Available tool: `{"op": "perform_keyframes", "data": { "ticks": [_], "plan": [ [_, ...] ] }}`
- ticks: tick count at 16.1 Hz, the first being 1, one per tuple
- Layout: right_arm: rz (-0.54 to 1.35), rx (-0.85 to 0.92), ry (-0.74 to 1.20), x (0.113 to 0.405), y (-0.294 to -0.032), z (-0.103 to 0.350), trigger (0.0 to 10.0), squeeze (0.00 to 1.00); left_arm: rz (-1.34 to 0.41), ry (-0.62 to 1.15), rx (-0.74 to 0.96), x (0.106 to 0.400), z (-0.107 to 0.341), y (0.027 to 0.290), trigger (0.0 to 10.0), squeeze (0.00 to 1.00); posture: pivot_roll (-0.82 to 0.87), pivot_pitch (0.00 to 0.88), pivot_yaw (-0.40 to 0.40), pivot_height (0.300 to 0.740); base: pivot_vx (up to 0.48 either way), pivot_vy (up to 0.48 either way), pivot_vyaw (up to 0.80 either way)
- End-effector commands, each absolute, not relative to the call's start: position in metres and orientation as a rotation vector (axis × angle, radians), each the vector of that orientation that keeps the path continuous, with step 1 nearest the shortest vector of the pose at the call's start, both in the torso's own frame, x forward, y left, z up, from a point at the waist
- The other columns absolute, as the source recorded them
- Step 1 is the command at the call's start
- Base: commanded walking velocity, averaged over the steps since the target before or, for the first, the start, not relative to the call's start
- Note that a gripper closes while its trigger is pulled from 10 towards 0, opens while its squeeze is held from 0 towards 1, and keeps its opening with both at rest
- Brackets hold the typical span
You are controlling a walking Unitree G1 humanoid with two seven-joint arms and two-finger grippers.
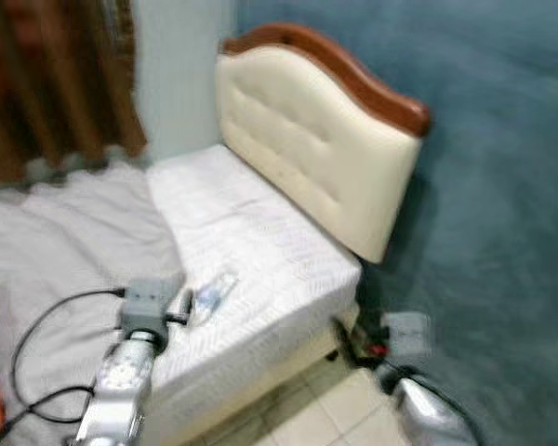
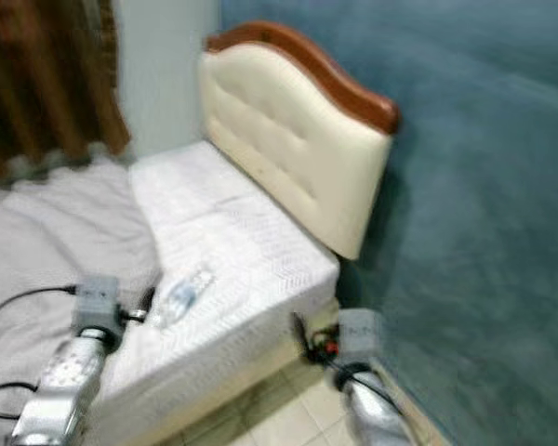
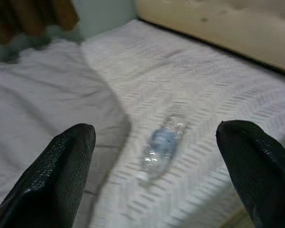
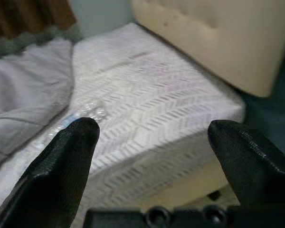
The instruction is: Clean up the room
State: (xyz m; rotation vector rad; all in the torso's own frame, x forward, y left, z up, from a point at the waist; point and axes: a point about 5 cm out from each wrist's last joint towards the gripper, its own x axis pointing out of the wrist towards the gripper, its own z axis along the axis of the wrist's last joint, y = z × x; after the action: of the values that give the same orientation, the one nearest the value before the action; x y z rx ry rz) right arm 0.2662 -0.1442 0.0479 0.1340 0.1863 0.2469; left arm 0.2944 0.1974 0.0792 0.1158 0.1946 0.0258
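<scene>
The step in hand looked like reaching for the bottle, an empty-looking clear plastic one with a blue label, lying on its side on the mattress. To do it well, the left gripper needed to come forward and down until its fingers straddled the bottle across its width, not along its length, then close gently, since thin plastic would likely crumple or squirt away. The soft bedding would give under pressure, so a shallow approach seemed safer.

The left gripper was spread wide, holding nothing. In its wrist view the bottle lay between the two fingers' lines but beyond the tips, not touched. From the head, the bottle sat just right of the left wrist, near the bed's near edge, beside the grey blanket on the left.

The right gripper was also spread and empty, low on the right by the bed's corner, well apart from the bottle.
</scene>
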Motion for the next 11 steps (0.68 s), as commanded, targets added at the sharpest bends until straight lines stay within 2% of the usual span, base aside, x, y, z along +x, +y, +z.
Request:
{"op": "perform_keyframes", "data": {
  "ticks": [1,11],
  "plan": [
    [0.216,0.113,0.183,0.2674,-0.1558,0.0492,10.0,0.00,0.003,0.185,0.096,0.2975,0.0816,0.1869,10.0,0.00,-0.02,0.000,-0.004,0.740,0.450,0.000,0.00],
    [0.228,0.110,0.187,0.2679,-0.1557,0.0489,10.0,0.00,0.031,0.196,0.071,0.2949,0.0776,0.1865,10.0,0.00,-0.03,0.000,-0.013,0.740,0.450,0.000,0.00]
  ]
}}
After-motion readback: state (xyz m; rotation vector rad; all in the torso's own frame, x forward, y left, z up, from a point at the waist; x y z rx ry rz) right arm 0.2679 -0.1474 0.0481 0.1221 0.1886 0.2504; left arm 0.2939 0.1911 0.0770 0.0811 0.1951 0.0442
